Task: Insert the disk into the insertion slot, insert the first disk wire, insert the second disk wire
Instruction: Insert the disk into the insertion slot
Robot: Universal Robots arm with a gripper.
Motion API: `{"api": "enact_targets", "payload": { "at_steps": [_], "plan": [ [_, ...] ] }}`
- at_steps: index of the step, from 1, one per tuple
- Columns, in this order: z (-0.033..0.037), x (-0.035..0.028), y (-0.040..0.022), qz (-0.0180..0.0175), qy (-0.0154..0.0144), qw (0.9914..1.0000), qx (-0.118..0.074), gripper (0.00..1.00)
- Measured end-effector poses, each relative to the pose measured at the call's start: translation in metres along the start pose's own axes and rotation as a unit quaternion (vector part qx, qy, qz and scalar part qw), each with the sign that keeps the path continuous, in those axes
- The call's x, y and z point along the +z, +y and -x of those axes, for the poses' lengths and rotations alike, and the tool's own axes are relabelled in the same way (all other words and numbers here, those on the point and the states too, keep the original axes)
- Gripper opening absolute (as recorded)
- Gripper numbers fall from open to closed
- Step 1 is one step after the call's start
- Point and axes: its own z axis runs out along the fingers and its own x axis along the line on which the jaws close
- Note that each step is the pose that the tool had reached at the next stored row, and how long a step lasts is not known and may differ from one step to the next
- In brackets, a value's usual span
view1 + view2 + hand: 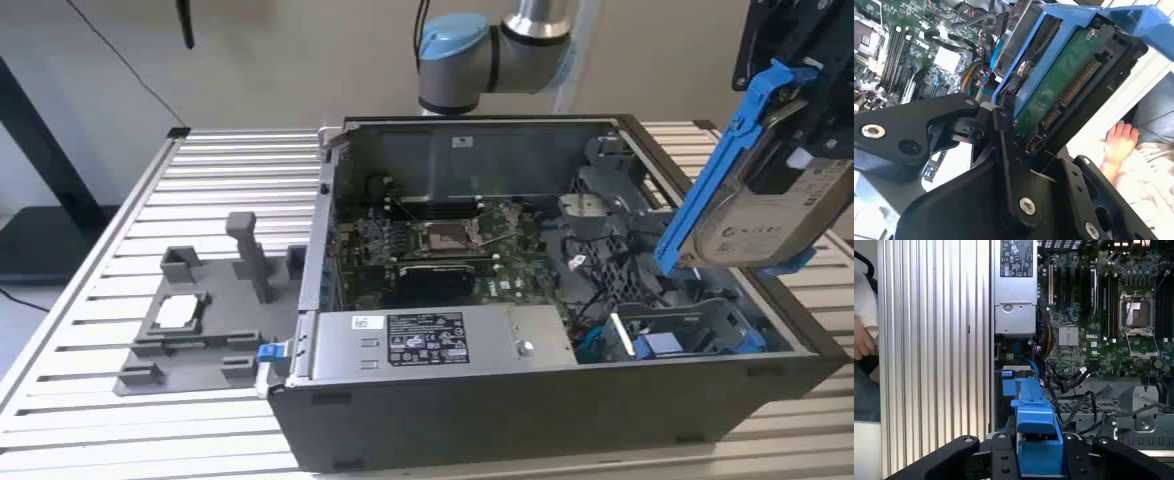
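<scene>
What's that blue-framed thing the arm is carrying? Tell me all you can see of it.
The disk is a flat silver-grey drive with a white label on one face and a green circuit board on the other, framed by a bright blue plastic carrier. The gripper clamps it, steeply tilted, in the air above the open computer case.

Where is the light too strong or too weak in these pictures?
Second wrist view: the background beside the disk is washed out white; first wrist view: the ribbed table glares brightly; exterior view: the computer case is shaded inside.
</scene>
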Motion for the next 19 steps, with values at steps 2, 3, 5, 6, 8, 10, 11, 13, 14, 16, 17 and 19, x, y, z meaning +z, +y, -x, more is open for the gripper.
{"api": "enact_targets", "payload": {
  "at_steps": [2, 3, 5, 6, 8, 10, 11, 13, 14, 16, 17, 19],
  "plan": [
    [0.0000, 0.0000, 0.0000, 0.0000, 0.0000, 1.00000, 0.000, 0.33],
    [0.0000, 0.0000, 0.0000, 0.0000, 0.0000, 1.00000, 0.000, 0.33],
    [0.0000, 0.0000, 0.0000, 0.0000, 0.0000, 1.00000, 0.000, 0.33],
    [0.0000, 0.0000, 0.0000, 0.0000, 0.0000, 1.00000, 0.000, 0.33],
    [0.0000, 0.0000, 0.0001, 0.0000, 0.0000, 1.00000, 0.000, 0.33],
    [0.0000, 0.0000, 0.0003, 0.0000, 0.0000, 1.00000, 0.000, 0.33],
    [0.0000, -0.0001, 0.0003, 0.0000, 0.0001, 1.00000, 0.000, 0.33],
    [0.0000, 0.0001, 0.0004, 0.0000, 0.0000, 1.00000, 0.000, 0.33],
    [0.0000, 0.0002, 0.0004, 0.0000, 0.0000, 1.00000, 0.000, 0.33],
    [0.0000, 0.0008, 0.0004, -0.0001, -0.0001, 1.00000, 0.000, 0.33],
    [0.0000, 0.0013, 0.0004, 0.0000, 0.0000, 1.00000, 0.000, 0.33],
    [0.0000, 0.0035, 0.0003, 0.0001, 0.0001, 1.00000, 0.000, 0.33]
  ]
}}
